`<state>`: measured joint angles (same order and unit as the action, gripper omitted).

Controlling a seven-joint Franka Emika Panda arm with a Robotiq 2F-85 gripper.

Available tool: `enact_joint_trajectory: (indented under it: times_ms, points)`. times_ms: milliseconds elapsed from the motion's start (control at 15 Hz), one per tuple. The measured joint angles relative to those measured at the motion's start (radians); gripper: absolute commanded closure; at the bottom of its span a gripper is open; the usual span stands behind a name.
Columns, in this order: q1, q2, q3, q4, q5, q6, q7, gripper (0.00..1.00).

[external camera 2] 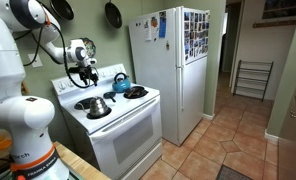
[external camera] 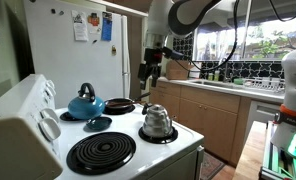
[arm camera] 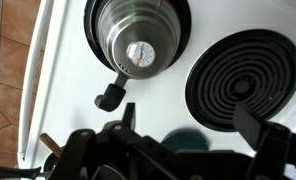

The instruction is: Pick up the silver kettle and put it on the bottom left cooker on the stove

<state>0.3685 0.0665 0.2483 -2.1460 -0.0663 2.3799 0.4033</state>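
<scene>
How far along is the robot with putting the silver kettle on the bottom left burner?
Looks done: the small shiny steel kettle sits upright on the smaller black coil burner of the white stove. Nothing is in hand: the open gripper hangs empty above. Nothing obvious is left.

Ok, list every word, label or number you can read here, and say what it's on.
On the robot base: "Franka Emika".
On the fridge front, papers: too small to read.
On the fridge side, stuck-on sheets: too small to read.
On the stove back panel and the silver kettle: no legible markings.
</scene>
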Motion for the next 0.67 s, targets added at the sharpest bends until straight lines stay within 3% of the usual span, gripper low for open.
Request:
enact_joint_trajectory:
  times_ms: [400,667]
  points:
    - [0.001,0.006,0.044,0.124,0.052,-0.178,-0.105,0.00]
    - [-0.001,0.007,0.046,0.132,0.052,-0.183,-0.109,0.00]
